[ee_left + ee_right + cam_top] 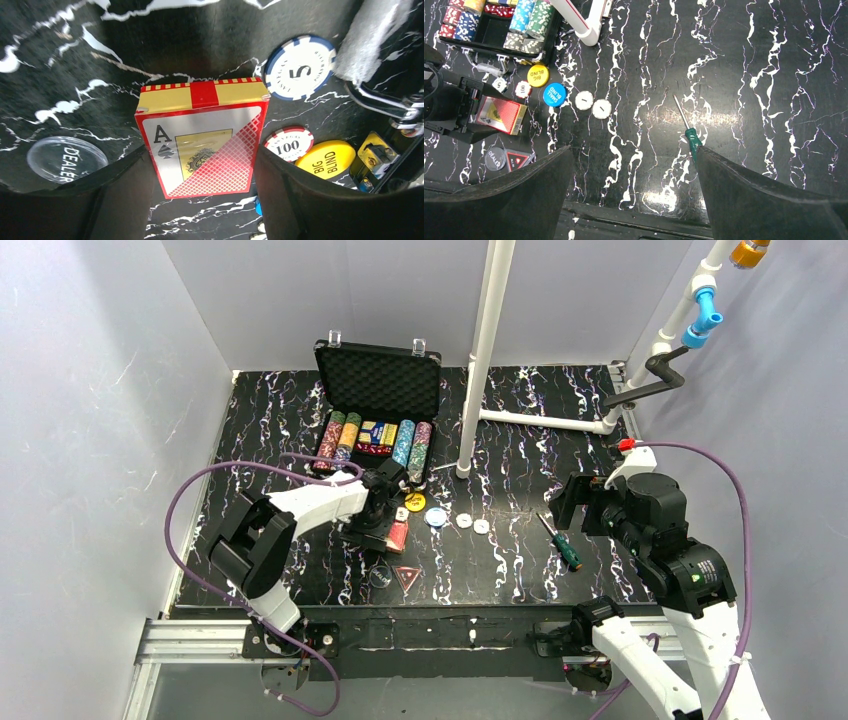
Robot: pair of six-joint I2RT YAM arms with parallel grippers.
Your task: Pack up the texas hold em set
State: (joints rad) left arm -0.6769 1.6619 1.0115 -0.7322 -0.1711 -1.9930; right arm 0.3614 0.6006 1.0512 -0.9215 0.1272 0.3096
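The black foam-lined case (378,380) stands open at the back, with rows of poker chips (405,440) in it. My left gripper (392,520) (202,150) is shut on the two long sides of the red card deck (200,142), at table level in front of the case. Beside it lie a yellow BIG BLIND disc (325,159), a 100 chip (288,144) and a 5 chip (300,66). A blue disc (554,94), two white discs (584,100), a clear DEALER disc (66,159) and the red triangle (516,160) lie loose. My right gripper (634,200) is open and empty.
A green-handled screwdriver (692,137) lies by my right gripper's right finger. A white pipe pole (482,350) stands right of the case, with a pipe running along the table's back right. Grey walls enclose the table. A metal rail runs along the near edge.
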